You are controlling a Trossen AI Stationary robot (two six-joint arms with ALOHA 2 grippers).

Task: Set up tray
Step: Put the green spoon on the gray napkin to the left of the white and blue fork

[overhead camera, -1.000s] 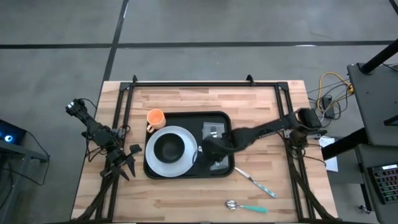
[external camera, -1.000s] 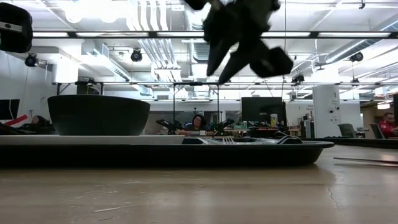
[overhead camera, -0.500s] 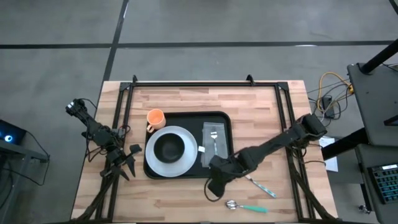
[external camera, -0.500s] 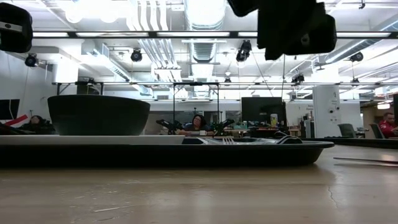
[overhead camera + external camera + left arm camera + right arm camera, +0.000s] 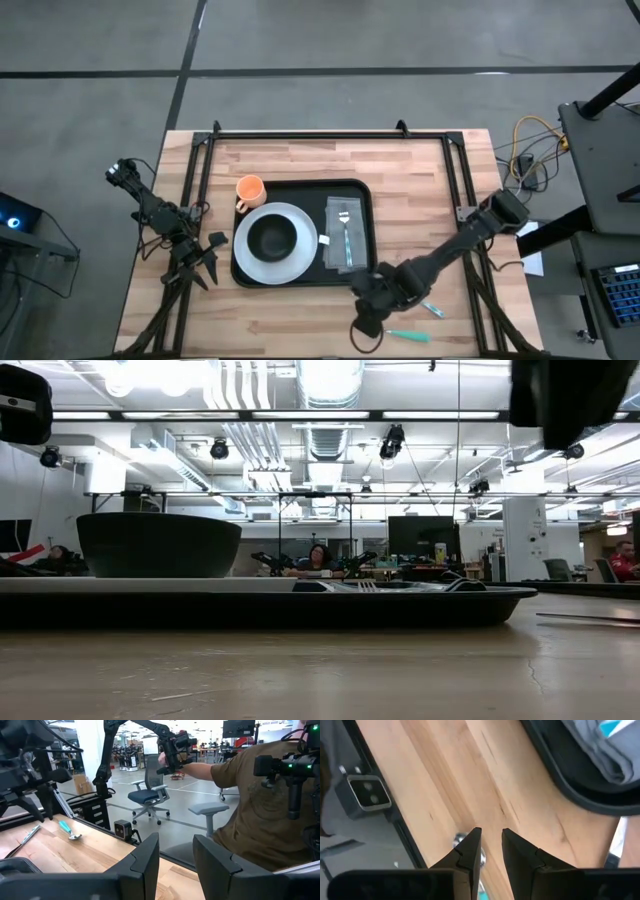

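I have the right gripper [image 5: 368, 328] down over the near edge of the light wooden table [image 5: 300, 320], its fingers [image 5: 470, 851] parted by a narrow gap and holding nothing. Just past the fingertips lies the metal bowl of a teal-handled spoon [image 5: 405, 335]; from the wrist view I think the bowl sits just beside one finger, though most of it is hidden.

The large flat black rectangular tray [image 5: 300, 186] sits mid-table. On it are a round white plate [image 5: 300, 225] with a small black bowl [image 5: 272, 237] on top, and a grey folded napkin [image 5: 335, 250] carrying a silver fork [image 5: 346, 235]. A small orange cup [image 5: 249, 188] stands in the tray's far left corner. A second teal-handled utensil [image 5: 432, 307], probably a knife, lies near the spoon.

The tray looks stiff and, loaded, fairly heavy; I'd leave it where it is, or take it only by the low rim.

The left gripper [image 5: 200, 258] waits at the table's left edge, fingers [image 5: 145, 865] apart and empty.
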